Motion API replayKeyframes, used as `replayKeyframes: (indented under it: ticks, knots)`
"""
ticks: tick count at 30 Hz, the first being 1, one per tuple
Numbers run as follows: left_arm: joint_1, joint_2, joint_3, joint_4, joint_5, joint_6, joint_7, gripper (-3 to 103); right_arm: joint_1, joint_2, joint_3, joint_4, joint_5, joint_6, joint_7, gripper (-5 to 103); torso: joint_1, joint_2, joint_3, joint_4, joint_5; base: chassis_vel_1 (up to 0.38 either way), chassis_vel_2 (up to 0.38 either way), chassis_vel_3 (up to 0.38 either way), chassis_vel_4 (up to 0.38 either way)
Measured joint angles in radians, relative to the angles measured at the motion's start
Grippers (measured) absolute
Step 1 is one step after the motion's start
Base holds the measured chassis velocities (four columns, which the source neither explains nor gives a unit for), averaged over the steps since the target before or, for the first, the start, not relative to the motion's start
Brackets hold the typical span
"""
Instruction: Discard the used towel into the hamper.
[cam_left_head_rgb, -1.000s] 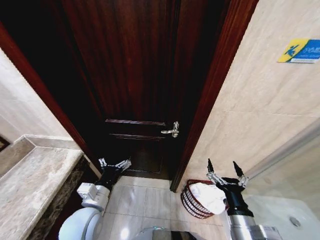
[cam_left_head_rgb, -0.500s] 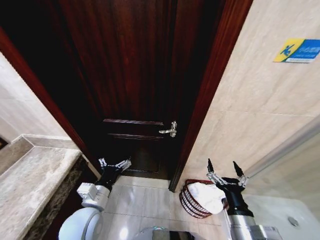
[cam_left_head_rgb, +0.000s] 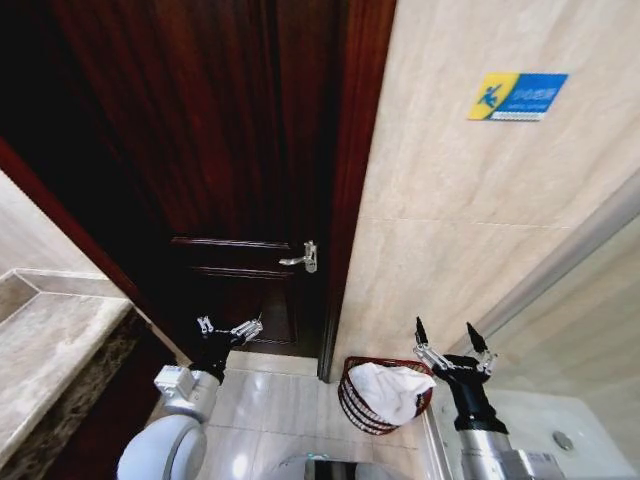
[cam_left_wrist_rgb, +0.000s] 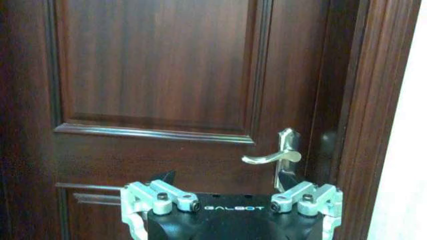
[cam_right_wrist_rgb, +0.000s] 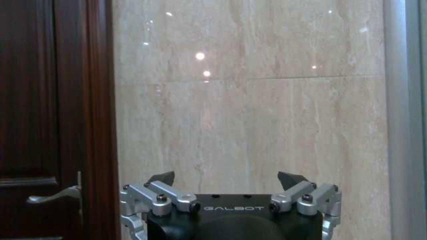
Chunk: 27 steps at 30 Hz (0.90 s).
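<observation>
Whole head view swung since a second ago: door handle (cam_left_head_rgb: 301, 257) and blue wall sign (cam_left_head_rgb: 517, 96) slid toward the left, camera turning rather than things moving, with towel (cam_left_head_rgb: 390, 390) lying bunched in the hamper (cam_left_head_rgb: 352, 402) throughout, so drop judged done. Right gripper (cam_left_head_rgb: 446, 352) empty, fingers spread wide, raised just beside and above the hamper's near rim, towel below and to its inner side. Left gripper (cam_left_head_rgb: 228, 333) likewise spread and empty, well apart, facing the dark door (cam_left_wrist_rgb: 160, 75).

hamper (cam_left_head_rgb: 352, 408): far side hidden by towel (cam_left_head_rgb: 390, 388) | sign (cam_left_head_rgb: 517, 96): text unreadable
</observation>
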Motion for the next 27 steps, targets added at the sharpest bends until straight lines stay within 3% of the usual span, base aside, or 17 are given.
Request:
replayKeyframes:
  ticks: [27]
  knots:
    - [0.0, 0.0, 0.0, 0.0, 0.0, 0.0, 0.0, 100, 0.0, 0.0, 0.0, 0.0, 0.0, 0.0, 0.0, 100, 0.0, -0.001, 0.0, -0.0002, -0.0004, -0.007, -0.002, -0.018, -0.014]
